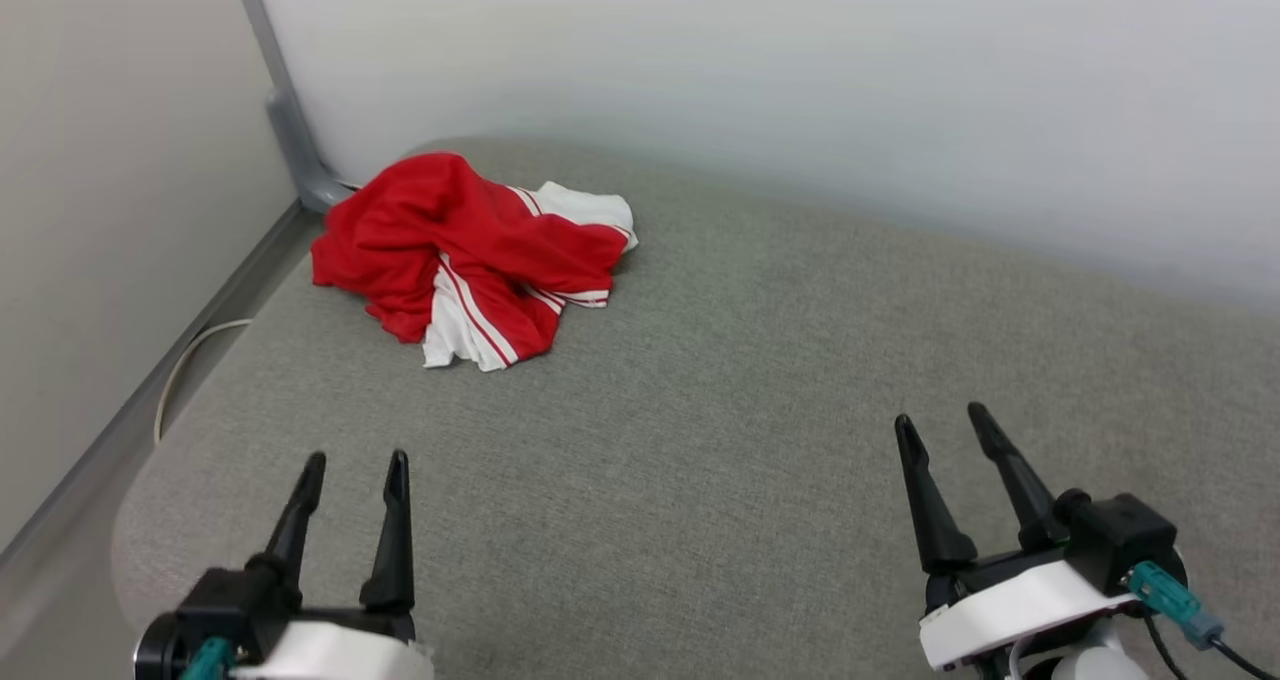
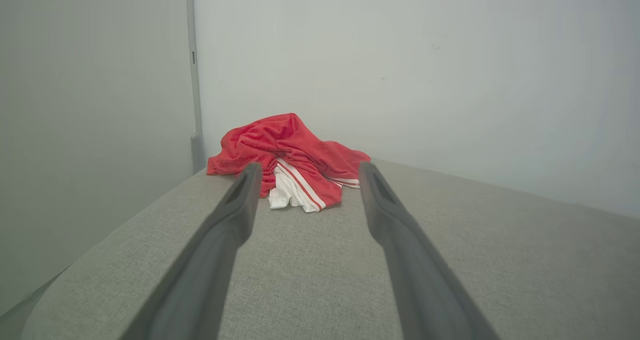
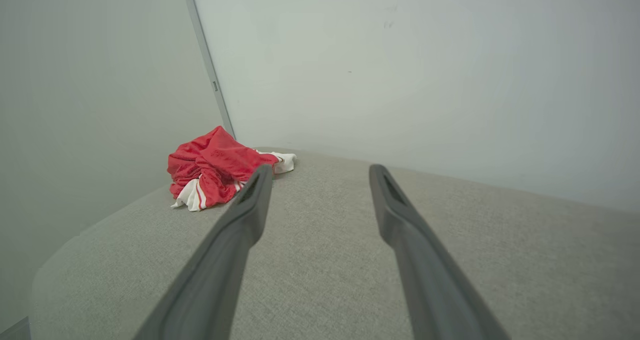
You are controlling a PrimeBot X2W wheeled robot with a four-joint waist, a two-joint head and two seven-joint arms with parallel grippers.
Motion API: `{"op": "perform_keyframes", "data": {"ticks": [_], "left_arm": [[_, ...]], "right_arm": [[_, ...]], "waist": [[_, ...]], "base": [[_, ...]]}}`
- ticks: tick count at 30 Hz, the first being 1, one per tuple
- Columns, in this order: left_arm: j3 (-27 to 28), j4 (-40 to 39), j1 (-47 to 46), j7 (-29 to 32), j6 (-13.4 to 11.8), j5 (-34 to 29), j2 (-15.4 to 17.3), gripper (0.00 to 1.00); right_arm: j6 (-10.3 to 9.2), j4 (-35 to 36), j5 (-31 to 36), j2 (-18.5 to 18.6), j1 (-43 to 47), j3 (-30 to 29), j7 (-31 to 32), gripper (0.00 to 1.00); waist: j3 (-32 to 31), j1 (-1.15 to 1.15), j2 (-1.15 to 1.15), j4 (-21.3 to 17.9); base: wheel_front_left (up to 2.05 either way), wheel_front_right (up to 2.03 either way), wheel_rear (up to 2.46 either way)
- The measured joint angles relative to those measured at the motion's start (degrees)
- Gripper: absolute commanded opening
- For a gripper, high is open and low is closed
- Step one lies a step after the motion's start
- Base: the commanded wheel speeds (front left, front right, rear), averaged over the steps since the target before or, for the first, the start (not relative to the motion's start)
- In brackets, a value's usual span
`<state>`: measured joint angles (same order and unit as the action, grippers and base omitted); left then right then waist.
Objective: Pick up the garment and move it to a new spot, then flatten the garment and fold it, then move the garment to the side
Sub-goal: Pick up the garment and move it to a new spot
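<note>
Left gripper [image 1: 357,457] hovering near-left, fingers spread, holding nothing. Garment [image 1: 450,240] lying crumpled at the grey cushion [image 1: 720,380]'s far-left corner, well apart from both grippers. Right gripper [image 1: 940,416] hovering near-right, fingers likewise spread and empty.

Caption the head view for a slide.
Crumpled red-and-white mesh jersey at the far-left corner of the grey fabric cushion; left gripper and right gripper poised nearer, dark fingers open.
</note>
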<state>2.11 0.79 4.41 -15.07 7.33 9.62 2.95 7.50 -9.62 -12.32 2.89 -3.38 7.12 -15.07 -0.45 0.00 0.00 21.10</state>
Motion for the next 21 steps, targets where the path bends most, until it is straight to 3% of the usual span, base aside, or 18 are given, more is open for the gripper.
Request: {"op": "perform_keyframes", "data": {"ticks": [3, 7, 11, 13, 16, 21], "left_arm": [[0.58, 1.04, -3.21, -0.01, 0.01, 1.18, 0.23, 1.0], [-1.88, 4.67, -9.33, -0.01, 0.07, 4.82, 5.22, 1.0], [-4.95, 10.33, -18.01, 2.49, 0.07, 10.04, 13.36, 1.0], [-8.32, 13.1, -25.05, 9.02, 0.08, 15.89, 19.22, 1.0], [-12.74, 15.33, -31.34, 15.38, 0.08, 19.94, 25.75, 1.0], [-19.44, 17.45, -39.23, 23.59, 0.08, 28.69, 33.16, 1.0]], "right_arm": [[0.0, 0.74, 1.24, -0.01, -0.92, -0.92, 0.0, 1.0], [0.0, 2.18, 3.3, -0.02, -2.53, -1.65, 0.0, 1.0], [0.0, 4.21, 5.3, -0.02, -4.16, -2.8, -0.01, 1.0], [0.01, 5.98, 6.87, -0.02, -4.9, -3.28, 0.0, 1.0], [0.0, 7.35, 7.95, -0.02, -5.84, -4.05, -0.01, 1.0], [0.0, 8.68, 9.31, -0.02, -7.49, -4.42, 0.0, 1.0]], "waist": [[2.04, 0.0, 0.0, -0.83], [5.6, 0.0, 0.0, -2.18], [9.89, 0.01, 0.0, -3.73], [13.38, 0.01, 0.0, -4.93], [17.04, 0.01, 0.0, -6.06], [22.86, 0.02, 0.0, -8.11]], "base": [[0.0, 0.0, 0.0], [0.0, 0.0, 0.0], [0.0, 0.0, 0.0], [0.0, 0.0, 0.0], [0.0, 0.0, 0.0], [0.0, 0.0, 0.0]]}}
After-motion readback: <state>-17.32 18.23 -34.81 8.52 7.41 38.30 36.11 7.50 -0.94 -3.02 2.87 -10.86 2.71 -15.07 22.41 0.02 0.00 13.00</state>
